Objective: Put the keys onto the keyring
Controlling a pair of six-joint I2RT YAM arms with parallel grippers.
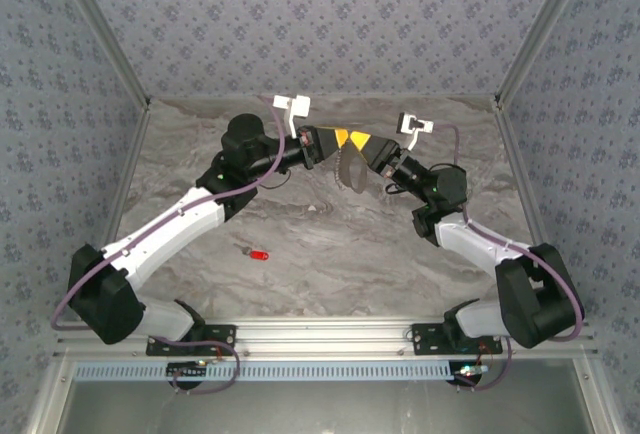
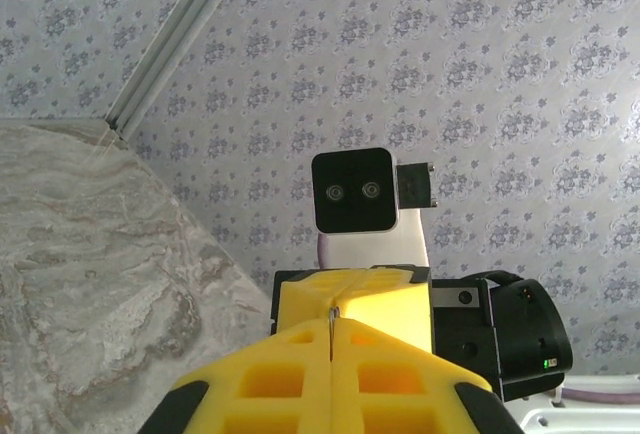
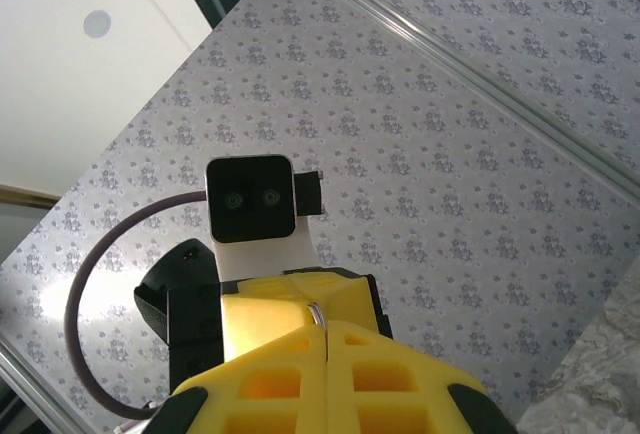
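1. Key [image 1: 258, 254]: flat on the desk [image 1: 330, 264], well short of both jaws, on the left arm's side, untouched. Judged tiny, light and stiff, and apt to skid. Pinch the red plastic head by its edges.
2. Keyring [image 1: 350, 169]: grey oval hanging just beneath where the jaws meet. Judged thin, hard and slippery, and likely to swivel in a grip.
3. Left jaws and right jaws: tip to tip, each pressed closed. The wrist views show a metal sliver in each seam, taken to be the keyring's wire.
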